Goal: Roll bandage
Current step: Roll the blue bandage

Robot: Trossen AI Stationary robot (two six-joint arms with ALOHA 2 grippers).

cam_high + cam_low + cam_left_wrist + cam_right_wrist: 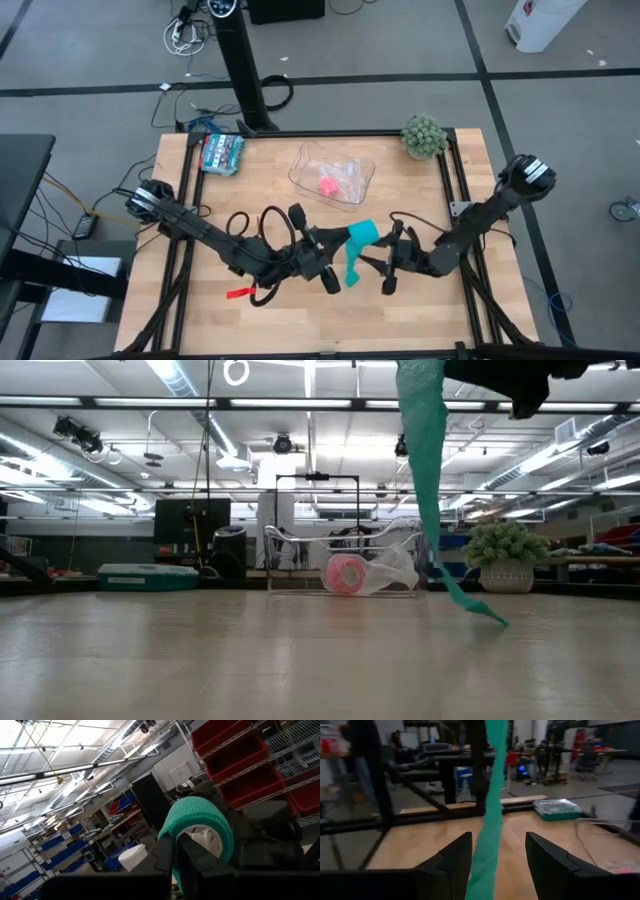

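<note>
bandage (pixel 428 490) strip vertical, tail down

Light wooden slatted table (pixel 270 320) with a black metal frame. At the far left, a flat teal-patterned packet (pixel 221 152) lying flat. At far centre, a clear crumpled plastic bag (pixel 332 175) holding a small pink block (pixel 328 186). In the far right corner, a small green bushy plant (pixel 423 135) in a pale pot. Near left, a small red tag (pixel 238 293). Tail end of the teal-green fabric bandage (pixel 478 607) touching the boards right of centre.

Bare table (pixel 440 320) front right; clear tray (pixel 332 176) and plant (pixel 424 136) block the back
</note>
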